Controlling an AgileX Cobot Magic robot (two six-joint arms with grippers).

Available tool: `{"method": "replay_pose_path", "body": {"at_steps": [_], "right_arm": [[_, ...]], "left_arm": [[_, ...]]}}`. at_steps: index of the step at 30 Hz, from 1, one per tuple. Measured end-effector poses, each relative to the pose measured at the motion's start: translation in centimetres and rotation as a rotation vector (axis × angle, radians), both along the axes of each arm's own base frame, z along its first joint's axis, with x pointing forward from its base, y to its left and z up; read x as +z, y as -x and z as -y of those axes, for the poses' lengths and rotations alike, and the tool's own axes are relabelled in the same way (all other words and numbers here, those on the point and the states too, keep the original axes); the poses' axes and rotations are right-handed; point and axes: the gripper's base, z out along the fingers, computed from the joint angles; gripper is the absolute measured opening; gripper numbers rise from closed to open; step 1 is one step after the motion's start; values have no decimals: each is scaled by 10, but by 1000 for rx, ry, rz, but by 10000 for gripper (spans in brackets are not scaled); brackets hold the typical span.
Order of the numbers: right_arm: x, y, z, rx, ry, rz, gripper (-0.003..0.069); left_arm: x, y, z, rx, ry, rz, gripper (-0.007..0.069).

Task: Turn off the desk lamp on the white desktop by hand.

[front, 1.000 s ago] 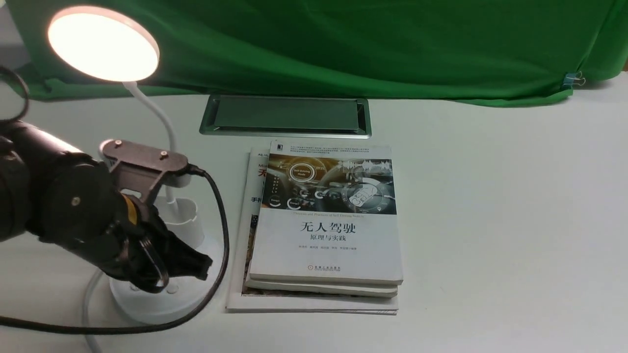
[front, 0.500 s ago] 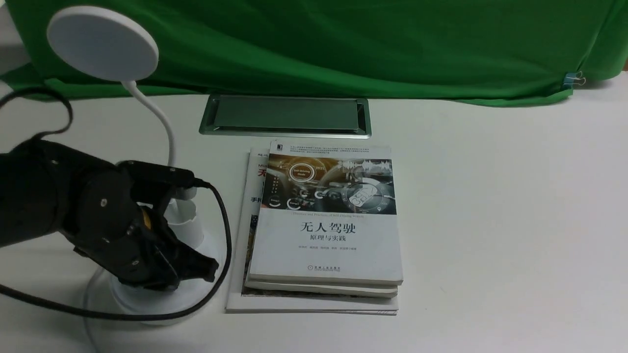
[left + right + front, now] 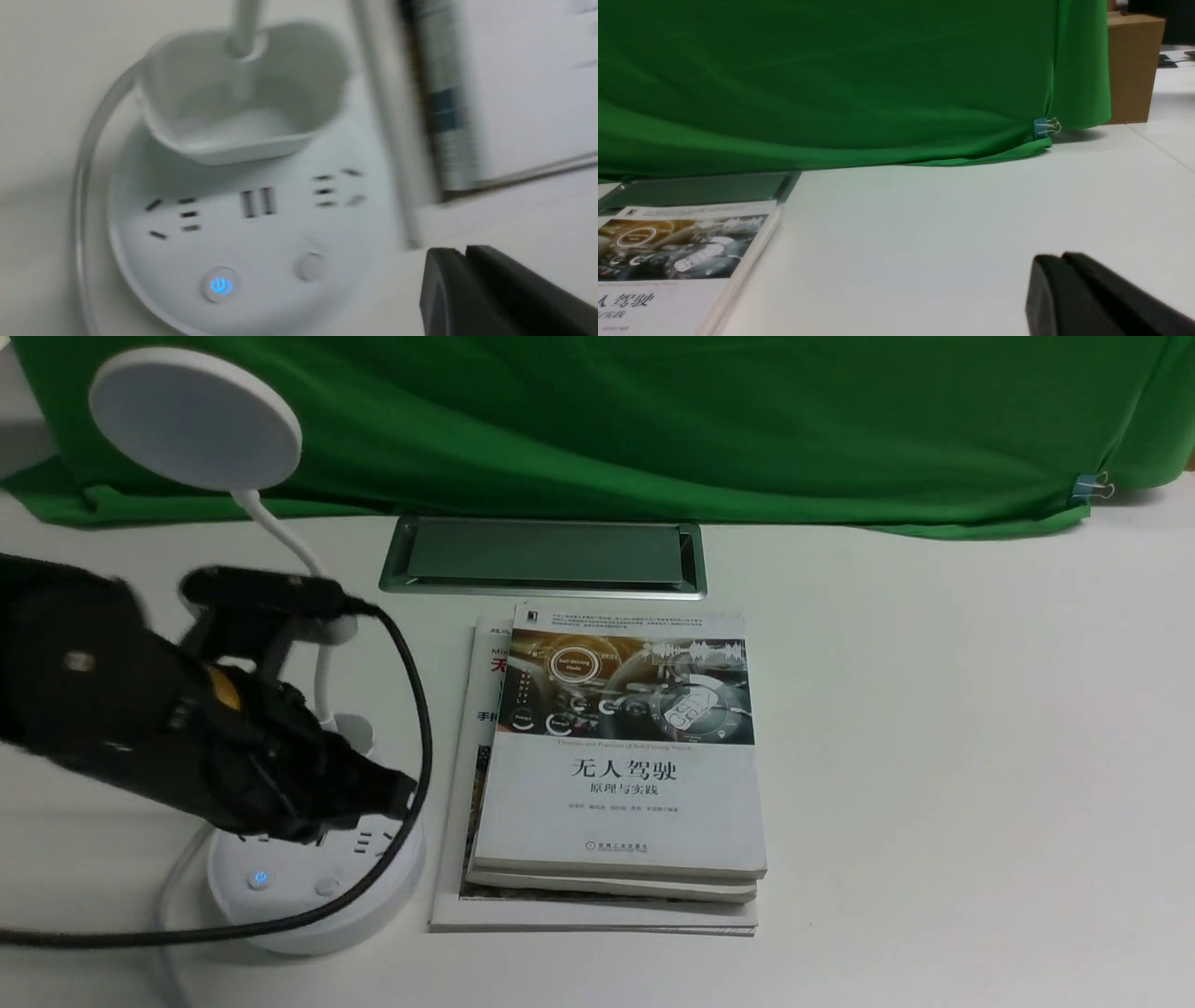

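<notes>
The desk lamp point(image 3: 196, 420) is seen unlit on the left of the white surface point(image 3: 887, 756) — beside the stacked books point(image 3: 625, 784). The left tool point(image 3: 467, 252) is held above its base, fingers closed together. The right tool point(image 3: 1059, 259) is shown closed too — nothing is gripped by either.

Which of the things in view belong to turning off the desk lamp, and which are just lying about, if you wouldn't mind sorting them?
For the job:
- desk lamp
- left gripper
- white desktop, under the lamp

Just lying about:
- stack of books
- green cloth
- binder clip
- cardboard box
</notes>
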Motion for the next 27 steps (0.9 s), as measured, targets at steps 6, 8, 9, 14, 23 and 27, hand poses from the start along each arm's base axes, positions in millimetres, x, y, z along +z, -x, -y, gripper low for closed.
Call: {"method": "replay_pose_path", "body": {"at_steps": [6, 8, 9, 14, 23, 27], "right_arm": [[0, 0, 0, 0, 0, -1, 35], [0, 0, 0, 0, 0, -1, 35], [0, 0, 0, 0, 0, -1, 35], [0, 0, 0, 0, 0, -1, 35], [0, 0, 0, 0, 0, -1, 35], [0, 0, 0, 0, 0, -1, 35]], "left_arm": [[70, 62, -21, 1, 117, 317, 13], [85, 88, -30, 12, 167, 469, 13], [91, 100, -35, 19, 191, 547, 14], [84, 139, -52, 31, 219, 776, 19], [48, 159, -60, 28, 205, 791, 19], [39, 158, -59, 25, 193, 761, 19]]}}
